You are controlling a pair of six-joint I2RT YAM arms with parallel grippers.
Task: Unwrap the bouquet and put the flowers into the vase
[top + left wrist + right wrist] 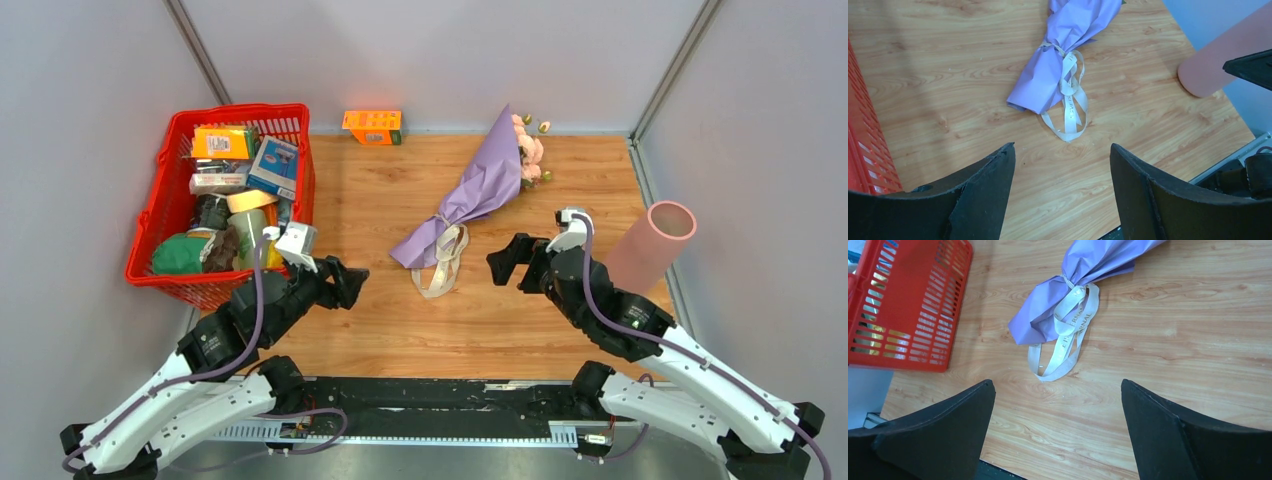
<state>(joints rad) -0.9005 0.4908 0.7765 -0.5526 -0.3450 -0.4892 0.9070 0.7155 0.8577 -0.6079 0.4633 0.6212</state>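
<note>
Bouquet (480,190) lying diagonally on counter (400,330), lilac paper tied with cream ribbon (440,262). Likely light, crinkly, crushable; best gripped at loose ribbon tails. Left fingers (978,195) and right fingers (948,425) spread wide, empty.

Robot lab test cell. Plain grey panel walls (440,50) box in wooden tabletop (400,310). Left arm (215,340) and right arm (640,320) bolted to black rail (440,392) at near edge. Staged props: bouquet (480,190), red basket (165,283) of groceries (225,180), orange carton (372,126) by back wall.
</note>
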